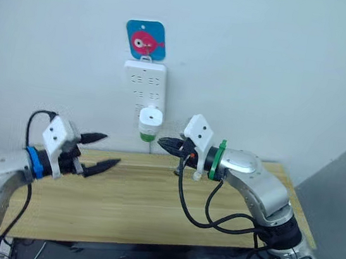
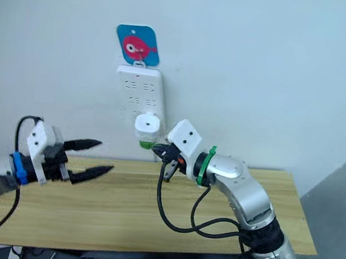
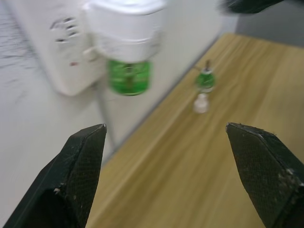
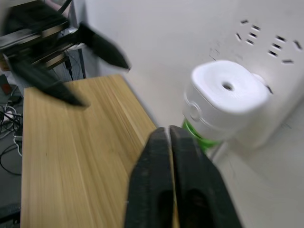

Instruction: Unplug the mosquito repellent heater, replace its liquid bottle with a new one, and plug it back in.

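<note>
- The mosquito repellent heater (image 1: 150,121) is plugged into the lower part of a white power strip (image 1: 144,82) that hangs on the wall above the far edge of the wooden bench (image 1: 143,208).
- A green liquid bottle (image 3: 129,77) sits under the heater's white body, its lower end showing below it.
- The power strip hangs from a hook on a blue card with a pink fish (image 1: 146,39).
- The right claw (image 1: 169,145) is held in the air just to the right of the heater and slightly lower, at about the level of the green bottle, its tips pointing toward it. It is near but not touching.
- In the right wrist view its two black fingers (image 4: 156,180) lie pressed together with nothing between them; the heater's round vent hole faces this camera.
- The left claw (image 1: 101,152) hovers over the bench well to the left of the heater and lower, tips pointing right toward it.
- Its fingers (image 3: 80,166) are spread wide and empty.
- In the left wrist view a small green bottle with a white cap (image 3: 204,88) stands on the bench near the wall, beyond the heater.
</note>
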`<action>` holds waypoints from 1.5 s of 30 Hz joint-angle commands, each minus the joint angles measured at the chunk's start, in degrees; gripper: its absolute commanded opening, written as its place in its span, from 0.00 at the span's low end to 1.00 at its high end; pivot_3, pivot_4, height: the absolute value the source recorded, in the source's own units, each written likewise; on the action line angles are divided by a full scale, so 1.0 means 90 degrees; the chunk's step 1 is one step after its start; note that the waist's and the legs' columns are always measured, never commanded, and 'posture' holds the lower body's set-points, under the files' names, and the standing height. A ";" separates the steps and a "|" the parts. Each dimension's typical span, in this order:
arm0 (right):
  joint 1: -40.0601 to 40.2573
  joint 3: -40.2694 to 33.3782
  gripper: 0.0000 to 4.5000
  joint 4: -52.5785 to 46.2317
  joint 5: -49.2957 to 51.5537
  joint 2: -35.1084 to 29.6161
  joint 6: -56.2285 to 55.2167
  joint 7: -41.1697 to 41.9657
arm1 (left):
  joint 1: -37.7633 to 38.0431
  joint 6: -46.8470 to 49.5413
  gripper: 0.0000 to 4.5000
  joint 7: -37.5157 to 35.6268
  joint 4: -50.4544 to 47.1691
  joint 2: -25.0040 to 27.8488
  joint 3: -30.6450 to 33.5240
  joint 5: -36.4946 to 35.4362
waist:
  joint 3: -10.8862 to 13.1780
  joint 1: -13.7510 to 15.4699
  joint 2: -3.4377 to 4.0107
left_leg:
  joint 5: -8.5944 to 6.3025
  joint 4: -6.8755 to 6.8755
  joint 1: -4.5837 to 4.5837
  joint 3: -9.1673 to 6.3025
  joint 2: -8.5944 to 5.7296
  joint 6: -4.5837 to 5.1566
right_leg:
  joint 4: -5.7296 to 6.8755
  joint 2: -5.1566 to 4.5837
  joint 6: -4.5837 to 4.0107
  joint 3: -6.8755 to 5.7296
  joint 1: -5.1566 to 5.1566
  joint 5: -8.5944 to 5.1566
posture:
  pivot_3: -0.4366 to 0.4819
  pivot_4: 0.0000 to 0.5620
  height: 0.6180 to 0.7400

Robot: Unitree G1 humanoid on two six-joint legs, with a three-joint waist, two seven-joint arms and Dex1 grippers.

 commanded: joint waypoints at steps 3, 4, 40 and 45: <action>-0.0086 0.0039 0.00 0.0381 -0.0348 0.0284 -0.0622 -0.0241 | 0.0998 0.0017 0.94 0.0699 -0.1589 -0.0481 0.0302 -0.0231 | -0.0002 0.0134 -0.0002 | 0.0000 0.0001 0.0010 0.0006 0.0000 0.0000 | -0.0002 0.0000 0.0014 0.0005 0.0006 -0.0008 | 0.43 0.11 0.96; -0.0105 0.0033 0.00 0.0488 -0.0397 0.0351 -0.0707 -0.0289 | 0.1138 -0.0034 0.94 0.0789 -0.1683 -0.0566 0.0289 -0.0186 | -0.0001 0.0160 -0.0002 | 0.0000 0.0002 0.0013 0.0007 -0.0001 0.0000 | -0.0001 0.0000 0.0014 0.0006 0.0008 -0.0008 | 0.45 0.11 0.96; -0.0347 -0.0405 0.00 0.1696 -0.1480 0.1278 -0.1140 -0.1878 | 0.1137 -0.0569 0.94 0.0868 -0.1430 -0.0527 -0.0325 0.0051 | -0.0006 0.0256 -0.0009 | 0.0035 0.0001 0.0041 0.0043 -0.0001 -0.0040 | 0.0003 0.0006 0.0006 0.0044 0.0010 -0.0007 | 0.43 0.10 0.96; -0.0361 -0.0430 0.00 0.1783 -0.1530 0.1242 -0.1262 -0.1965 | 0.1041 -0.0591 0.94 0.0892 -0.1352 -0.0526 -0.0403 0.0093 | -0.0018 0.0257 -0.0027 | 0.0050 0.0000 0.0047 0.0049 -0.0002 -0.0042 | 0.0003 0.0006 0.0002 0.0051 0.0010 -0.0003 | 0.43 0.08 0.96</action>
